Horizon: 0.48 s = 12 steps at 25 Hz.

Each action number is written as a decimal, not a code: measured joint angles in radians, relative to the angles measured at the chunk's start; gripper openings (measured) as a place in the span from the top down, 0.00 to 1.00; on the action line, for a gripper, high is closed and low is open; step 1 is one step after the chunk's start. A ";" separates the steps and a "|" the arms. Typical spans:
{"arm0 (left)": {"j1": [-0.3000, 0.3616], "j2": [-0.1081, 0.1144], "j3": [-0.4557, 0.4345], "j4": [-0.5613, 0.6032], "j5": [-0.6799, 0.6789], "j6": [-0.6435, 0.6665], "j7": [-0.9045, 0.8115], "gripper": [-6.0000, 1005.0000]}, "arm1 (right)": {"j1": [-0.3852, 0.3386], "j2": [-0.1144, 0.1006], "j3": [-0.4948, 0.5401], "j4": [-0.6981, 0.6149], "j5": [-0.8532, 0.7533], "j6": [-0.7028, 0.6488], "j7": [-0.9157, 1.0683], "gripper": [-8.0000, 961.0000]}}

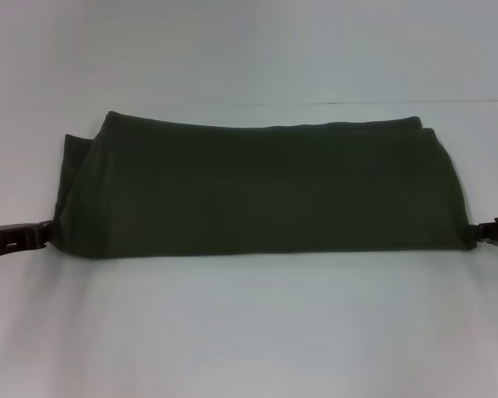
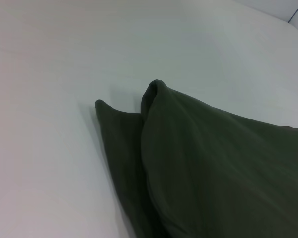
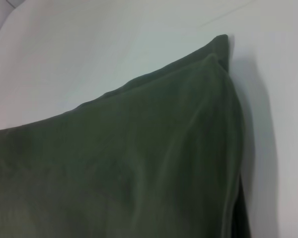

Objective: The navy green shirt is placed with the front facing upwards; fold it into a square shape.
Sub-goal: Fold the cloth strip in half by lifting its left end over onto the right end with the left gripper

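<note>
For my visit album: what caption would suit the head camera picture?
Folded navy green shirt lies as a wide band on the white table, left gripper and right gripper at its near corners.

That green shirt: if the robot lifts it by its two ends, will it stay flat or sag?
The navy green shirt would probably sag in the middle: it is soft cloth lying in loose layers. Its doubled edges sit uneven at the corners, so the folds may slip apart. The left gripper and right gripper sit at its ends.
</note>
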 joint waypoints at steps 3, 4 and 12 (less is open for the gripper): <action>0.000 0.000 -0.002 0.004 0.000 0.006 0.000 0.99 | -0.007 0.000 0.005 -0.002 0.000 -0.005 -0.004 0.90; 0.000 0.000 -0.002 0.005 0.001 0.010 0.000 0.99 | -0.010 0.000 0.006 -0.005 0.001 -0.010 -0.006 0.93; 0.017 0.000 -0.009 0.040 0.001 0.046 -0.013 0.99 | -0.029 -0.001 0.028 -0.010 0.007 -0.047 -0.033 0.96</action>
